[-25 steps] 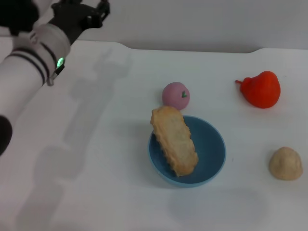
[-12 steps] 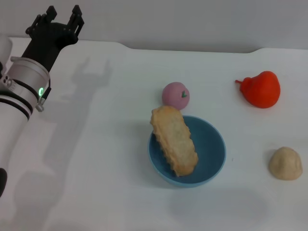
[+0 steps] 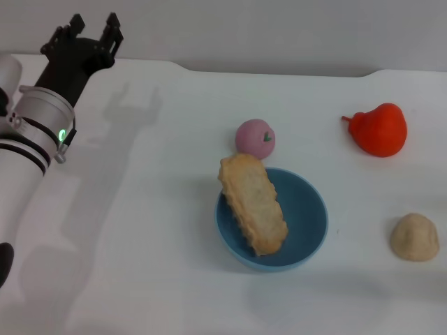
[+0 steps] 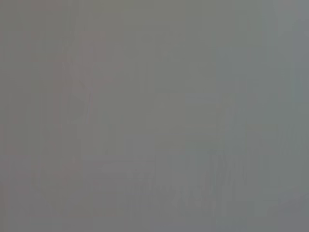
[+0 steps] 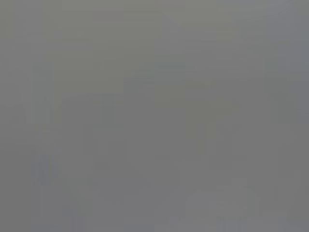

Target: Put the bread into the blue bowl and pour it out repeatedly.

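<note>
The bread (image 3: 253, 202) lies tilted in the blue bowl (image 3: 307, 209) near the table's middle, its plain tan underside up and its far end sticking over the rim. My left gripper (image 3: 93, 28) is raised at the far left corner of the table, well away from the bowl, open with nothing between its black fingers. The right gripper is out of view. Both wrist views show only flat grey.
A pink ball (image 3: 255, 138) sits just behind the bowl. A red pear-shaped toy (image 3: 379, 129) lies at the far right, and a small round tan lump (image 3: 414, 237) is near the right edge. The white table (image 3: 140, 230) ends at a grey wall behind.
My left arm swung leftward and pulled back a second ago, then barely shifted in the last half second. The bread and bowl have not moved.
</note>
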`<action>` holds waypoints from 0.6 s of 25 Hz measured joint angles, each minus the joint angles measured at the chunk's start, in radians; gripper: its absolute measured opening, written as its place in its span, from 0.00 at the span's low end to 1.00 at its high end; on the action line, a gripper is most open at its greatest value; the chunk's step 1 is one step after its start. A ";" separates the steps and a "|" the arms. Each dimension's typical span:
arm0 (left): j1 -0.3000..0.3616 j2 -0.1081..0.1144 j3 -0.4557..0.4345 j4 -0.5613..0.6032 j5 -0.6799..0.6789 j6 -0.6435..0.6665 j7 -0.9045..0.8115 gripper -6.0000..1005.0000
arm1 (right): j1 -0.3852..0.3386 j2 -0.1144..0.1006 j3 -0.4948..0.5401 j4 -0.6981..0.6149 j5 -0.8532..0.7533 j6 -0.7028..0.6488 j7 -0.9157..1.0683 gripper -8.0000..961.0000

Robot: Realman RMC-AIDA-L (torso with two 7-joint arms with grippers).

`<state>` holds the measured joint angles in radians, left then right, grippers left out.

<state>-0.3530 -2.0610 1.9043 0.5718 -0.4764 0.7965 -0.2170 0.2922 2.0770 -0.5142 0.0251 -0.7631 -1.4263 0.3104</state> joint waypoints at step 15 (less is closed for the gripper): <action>-0.018 -0.010 0.029 -0.072 -0.007 0.032 -0.002 0.60 | 0.269 0.010 0.017 0.234 -0.106 0.008 -0.395 0.43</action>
<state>-0.3709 -2.0707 1.9334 0.5003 -0.4835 0.8282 -0.2195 0.5610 2.0867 -0.4971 0.2591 -0.8695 -1.4178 -0.0842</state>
